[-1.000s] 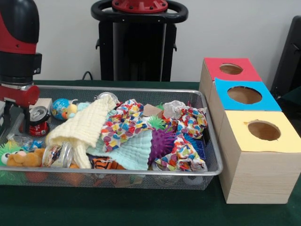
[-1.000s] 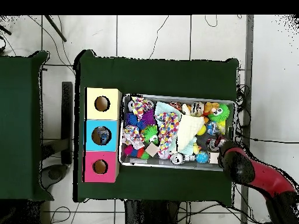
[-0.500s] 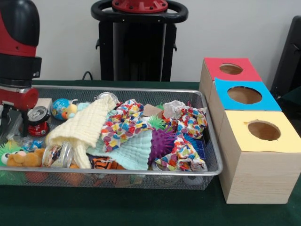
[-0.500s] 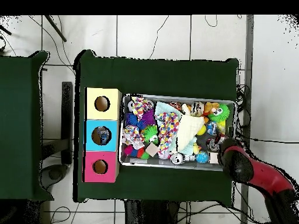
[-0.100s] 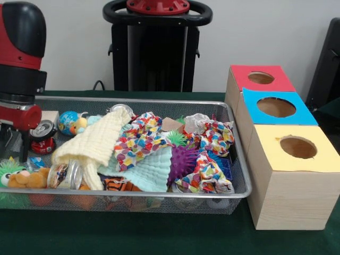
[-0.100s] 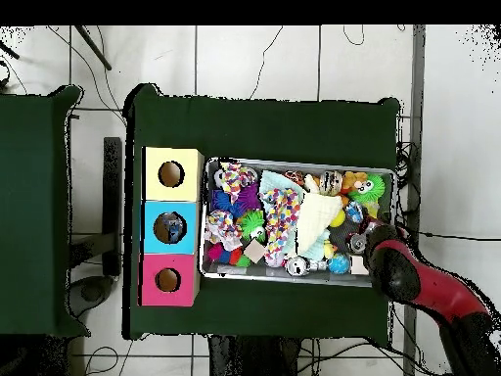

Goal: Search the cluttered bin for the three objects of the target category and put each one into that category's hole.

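A wire mesh bin point(image 5: 159, 101) holds a heap of toys, cloths and cans. My gripper point(image 5: 15, 151) hangs in its left end, open, with nothing between the dark fingers point(image 5: 24, 149). A red soda can point(image 5: 43, 138) stands just right of them. A clear jar lies on its side under a pale yellow cloth point(image 5: 95, 141). To the right stand three boxes with a hole in each: red point(image 5: 241, 74), blue point(image 5: 255, 98), yellow point(image 5: 271, 154). In the overhead view the red arm point(image 6: 421, 289) covers the gripper at the bin's right end point(image 6: 391, 196).
An orange plush toy point(image 5: 26, 178), a globe ball point(image 5: 66, 121), a purple spiky ball point(image 5: 183, 159) and patterned cloths point(image 5: 138, 138) crowd the bin. A small wooden block point(image 5: 50, 116) sits behind the can. The boxes stand close to the bin's right rim.
The gripper has moved a little at the same height in the bin's left end. The red can and the other objects have not moved.
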